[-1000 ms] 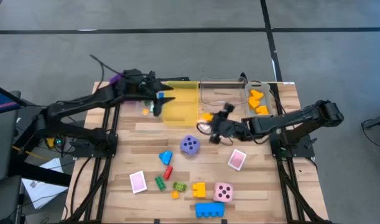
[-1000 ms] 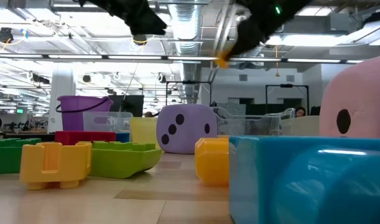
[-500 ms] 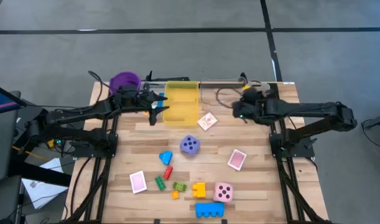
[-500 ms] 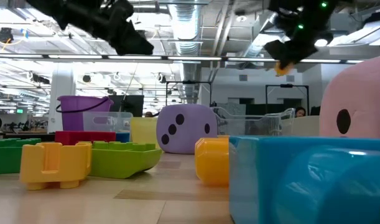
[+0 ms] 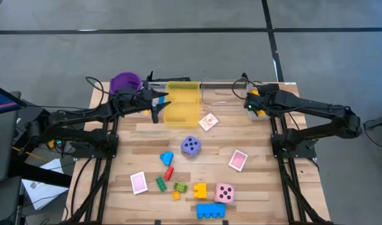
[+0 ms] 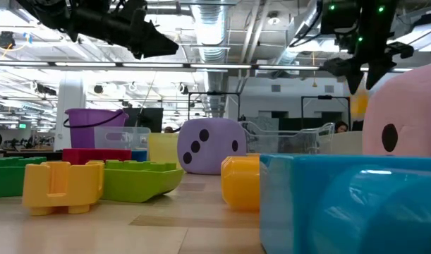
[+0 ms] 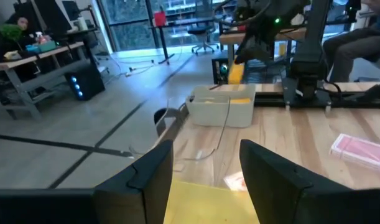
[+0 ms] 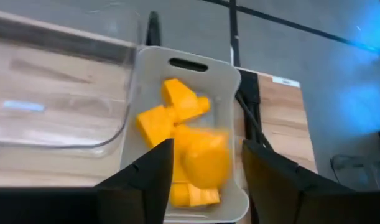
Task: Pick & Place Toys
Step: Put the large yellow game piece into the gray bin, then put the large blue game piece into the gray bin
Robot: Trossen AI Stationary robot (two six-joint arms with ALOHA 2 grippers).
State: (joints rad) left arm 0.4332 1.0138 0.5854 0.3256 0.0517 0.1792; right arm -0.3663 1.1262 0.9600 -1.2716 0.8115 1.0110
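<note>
My right gripper [image 5: 249, 106] [image 8: 206, 144] hangs open over the small white bin [image 8: 190, 56] at the table's far right. An orange brick [image 8: 205, 160] [image 6: 356, 106] shows blurred in the gap between its fingers, clear of both, above the orange bricks [image 8: 171, 109] lying in the bin. My left gripper [image 5: 157, 106] [image 7: 206, 146] is open with nothing in it at the left edge of the yellow bin [image 5: 181, 103]. A purple die [image 5: 191, 146], a pink die [image 5: 224, 192], small bricks [image 5: 199, 190] and pink cards [image 5: 138, 182] lie flat on the near half of the table.
A purple cup [image 5: 125, 81] stands at the far left. A clear bin [image 5: 223, 94] sits between the yellow and white bins. A card [image 5: 208, 122] lies in front of the bins. A large blue brick [image 5: 211, 210] lies at the near edge.
My right gripper has swung from the table's middle toward the far right edge and turned its fingers downward over the white bin. The orange brick went with it and now shows loose between its fingers. My left gripper has sunk beside the yellow bin.
</note>
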